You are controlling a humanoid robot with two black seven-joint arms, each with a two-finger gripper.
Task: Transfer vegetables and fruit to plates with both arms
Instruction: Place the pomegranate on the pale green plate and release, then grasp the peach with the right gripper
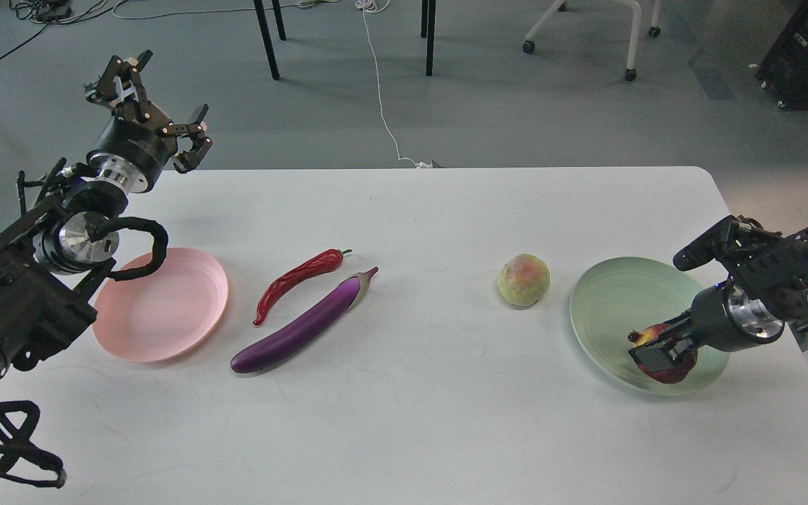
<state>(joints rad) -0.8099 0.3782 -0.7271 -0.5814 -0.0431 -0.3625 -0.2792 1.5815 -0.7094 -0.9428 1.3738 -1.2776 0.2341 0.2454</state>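
Note:
My right gripper (662, 354) is shut on the dark red pomegranate (670, 366) and holds it low over the near part of the mint green plate (621, 301) at the right. The pale yellow-green peach (523, 280) sits on the table left of that plate. The purple eggplant (302, 326) and the red chili pepper (295, 280) lie side by side at centre left. The pink plate (165, 305) lies to their left with nothing on it. My left gripper (148, 98) is open and empty, raised above the table's far left corner.
The white table (411, 421) ends just right of the green plate. Beyond its far edge are the grey floor, black chair legs (267, 38), a white cable (379, 91) and a white wheeled chair base (586, 28).

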